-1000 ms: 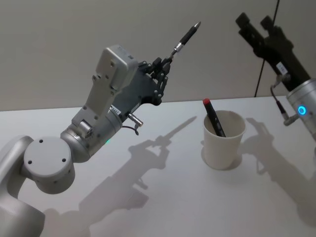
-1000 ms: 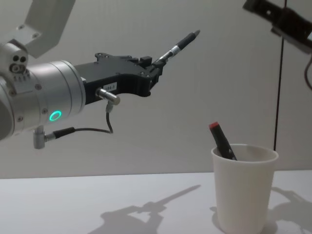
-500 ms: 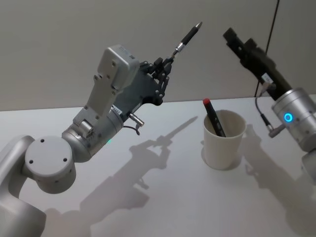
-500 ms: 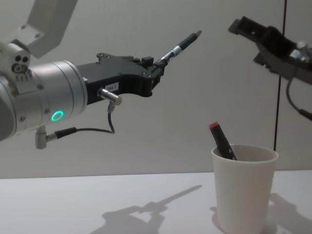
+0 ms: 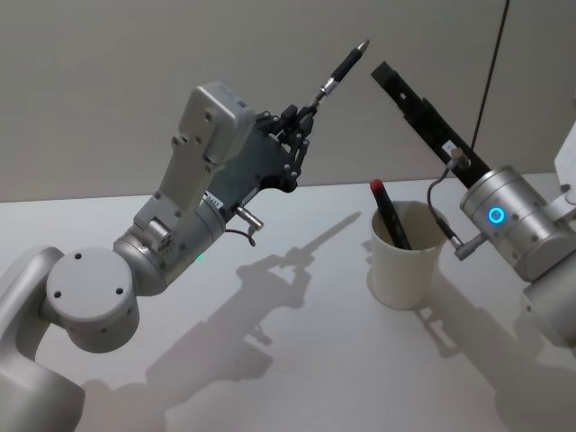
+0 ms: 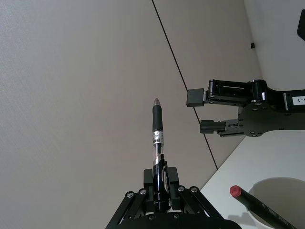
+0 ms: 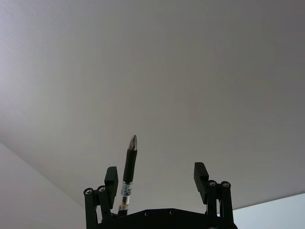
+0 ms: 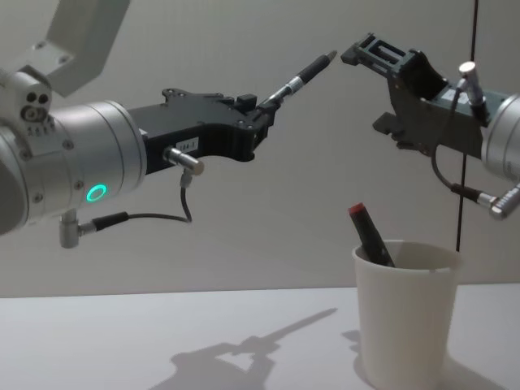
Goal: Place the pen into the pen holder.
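The slim black pen is pinched by the left gripper, raised high and left of the white tapered paper cup pen holder, with the spread right gripper poised near its tip, so insertion is left undone.

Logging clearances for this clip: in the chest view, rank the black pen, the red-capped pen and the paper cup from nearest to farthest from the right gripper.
1. The black pen, held up by the left gripper, its tip beside the open right gripper.
2. The red-capped pen, below, leaning in the cup.
3. The paper cup, lowest.
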You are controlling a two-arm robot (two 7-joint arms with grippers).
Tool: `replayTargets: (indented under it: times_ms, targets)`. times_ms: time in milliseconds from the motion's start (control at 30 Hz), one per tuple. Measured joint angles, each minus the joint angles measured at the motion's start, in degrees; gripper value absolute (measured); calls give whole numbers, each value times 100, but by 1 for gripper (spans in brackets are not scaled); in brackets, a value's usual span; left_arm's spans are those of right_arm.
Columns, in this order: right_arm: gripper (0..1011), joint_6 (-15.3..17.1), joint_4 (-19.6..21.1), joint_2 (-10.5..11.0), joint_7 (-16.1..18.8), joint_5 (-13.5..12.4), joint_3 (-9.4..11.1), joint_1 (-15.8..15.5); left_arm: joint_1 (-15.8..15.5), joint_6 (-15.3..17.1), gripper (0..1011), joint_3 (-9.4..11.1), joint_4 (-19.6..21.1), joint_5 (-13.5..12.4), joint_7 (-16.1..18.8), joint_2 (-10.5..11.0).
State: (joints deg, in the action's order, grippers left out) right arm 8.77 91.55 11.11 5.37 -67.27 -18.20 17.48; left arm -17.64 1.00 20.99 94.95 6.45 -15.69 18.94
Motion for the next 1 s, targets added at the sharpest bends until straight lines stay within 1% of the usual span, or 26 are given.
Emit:
replayTargets:
  times_ms: [67,167,300,567,800,1000]
  targets:
    - [1002,50,4,-11,-29,-95,-5,3,0,0,178,0,0,0,0,0]
    - [1002,111,7,-11,-57,-153,-6,9,0,0,178,0,0,0,0,-1]
    - [1002,181,12,18,-91,-151,2,22,0,-1,178,0,0,0,0,-1]
    - [1002,282,18,91,-123,-69,46,95,0,-1,178,0,0,0,0,-1]
    - [1002,359,-21,91,-121,-68,59,182,0,-1,178,0,0,0,1,-1]
    - [1002,445,-54,58,-79,-197,58,265,0,-1,178,0,0,0,1,0]
